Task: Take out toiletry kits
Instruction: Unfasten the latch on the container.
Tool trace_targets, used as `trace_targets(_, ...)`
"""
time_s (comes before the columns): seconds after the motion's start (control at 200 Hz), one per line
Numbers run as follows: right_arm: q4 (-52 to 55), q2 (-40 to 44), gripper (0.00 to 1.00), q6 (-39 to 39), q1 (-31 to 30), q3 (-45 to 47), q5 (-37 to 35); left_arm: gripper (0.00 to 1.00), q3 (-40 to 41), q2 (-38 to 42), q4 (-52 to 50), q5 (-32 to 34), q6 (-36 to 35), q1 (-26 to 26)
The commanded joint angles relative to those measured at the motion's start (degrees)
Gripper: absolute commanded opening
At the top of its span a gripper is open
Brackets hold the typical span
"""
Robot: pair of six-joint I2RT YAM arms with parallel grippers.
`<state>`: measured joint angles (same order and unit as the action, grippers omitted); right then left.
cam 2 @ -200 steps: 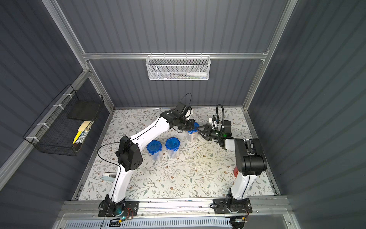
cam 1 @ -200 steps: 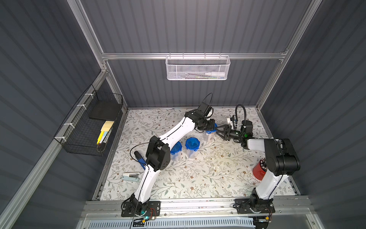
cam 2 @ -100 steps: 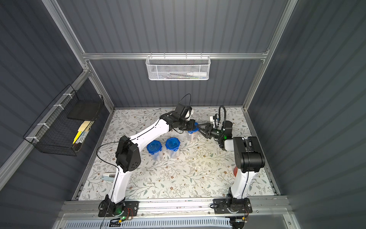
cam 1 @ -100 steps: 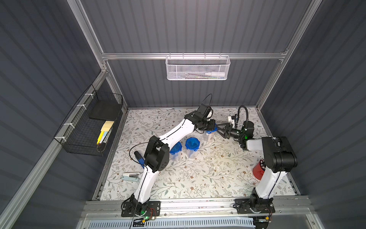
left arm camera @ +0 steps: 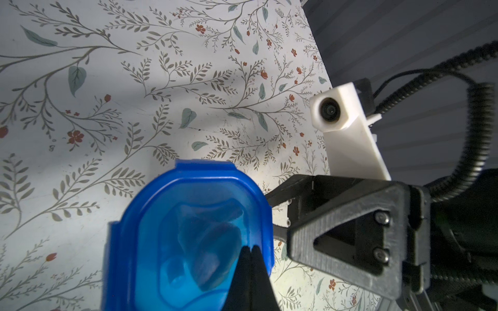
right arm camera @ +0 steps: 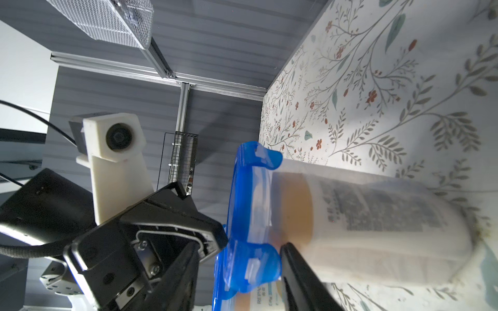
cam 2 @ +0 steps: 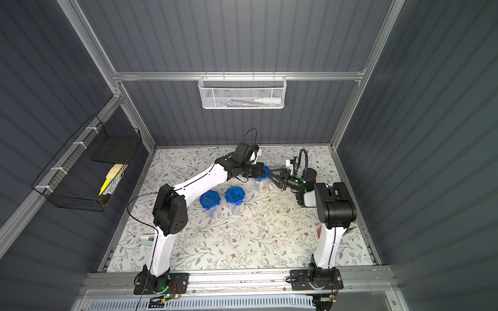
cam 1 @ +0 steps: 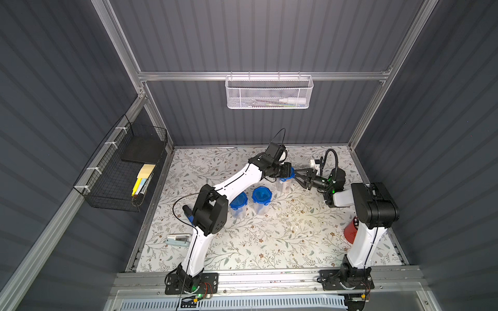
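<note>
left gripper: my left gripper (left arm camera: 250, 251) has its fingers pressed together with nothing between them. The tips sit against the top of the blue translucent clip lid (left arm camera: 188, 229), close to the rim on the side facing my other arm. In both top views the gripper is over the far jar (cam 1: 286, 172) (cam 2: 256, 172).
right gripper: my right gripper (right arm camera: 239, 245) has its fingers apart, straddling one blue clip tab (right arm camera: 250, 265) at the lid's edge. One finger (right arm camera: 296, 269) lies along the jar wall just under the tab. The other is on the lid's top side, a little apart from it. Not clamped.
far jar: clear plastic jar (cam 1: 284, 185) standing upright on the floral-print tabletop (cam 1: 269, 242), towards the back, between my two grippers. The lid is on.
toiletry kit: cream bottle with a tan cap and dark label (right arm camera: 377, 212) is inside that jar, cap towards the lid, seen through the wall. There is a second pale printed item beside it, cut off; I cannot tell what it is.
other jars: two more clear jars with blue clip lids (cam 1: 238, 206) (cam 1: 261, 200), side by side, upright, lids on, nearer the front and apart from both grippers. I cannot tell their contents.
walls: white mesh basket (cam 1: 269, 93) on the back wall; black wire basket (cam 1: 118, 172) on the side wall.
</note>
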<state>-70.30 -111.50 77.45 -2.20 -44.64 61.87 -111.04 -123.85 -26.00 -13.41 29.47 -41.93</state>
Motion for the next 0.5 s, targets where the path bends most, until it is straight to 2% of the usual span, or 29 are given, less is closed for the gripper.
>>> trace_targets(0.0, -10.6, 3.9, 0.50, 1.0, 0.1, -1.2, 2.1, 0.00, 4.2, -5.1, -10.9, 2.8, 0.7, 1.1)
trace_targets(0.1, -10.3, 4.0, 0.49, 1.1, 0.3, -1.0, 2.0, 0.00, 3.6, -6.1, -11.1, 2.7, 0.8, 1.1)
trace_targets(0.495, -6.8, 3.7, 0.32, -1.0, 0.6, -0.6, 1.6, 0.00, 3.1, -7.8, -11.4, 2.6, 1.3, 0.8)
